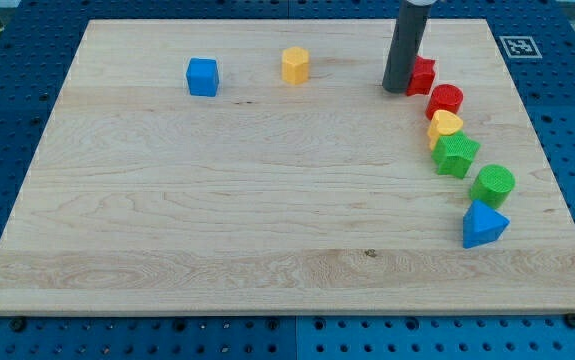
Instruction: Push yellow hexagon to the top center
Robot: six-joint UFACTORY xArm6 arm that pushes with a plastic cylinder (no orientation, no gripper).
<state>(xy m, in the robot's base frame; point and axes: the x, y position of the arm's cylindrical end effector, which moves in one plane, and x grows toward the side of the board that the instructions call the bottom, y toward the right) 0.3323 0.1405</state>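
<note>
The yellow hexagon [295, 65] sits near the view's top, about at centre, so the push looks nearly or already done. My tip [395, 90] rests well to its right, just beside a red block [423, 75]; there is no hand to open or close. A small leftward nudge would need my tip on the hexagon's right. The wooden tabletop [217, 220] lies on a blue pegboard [7, 90].
</note>
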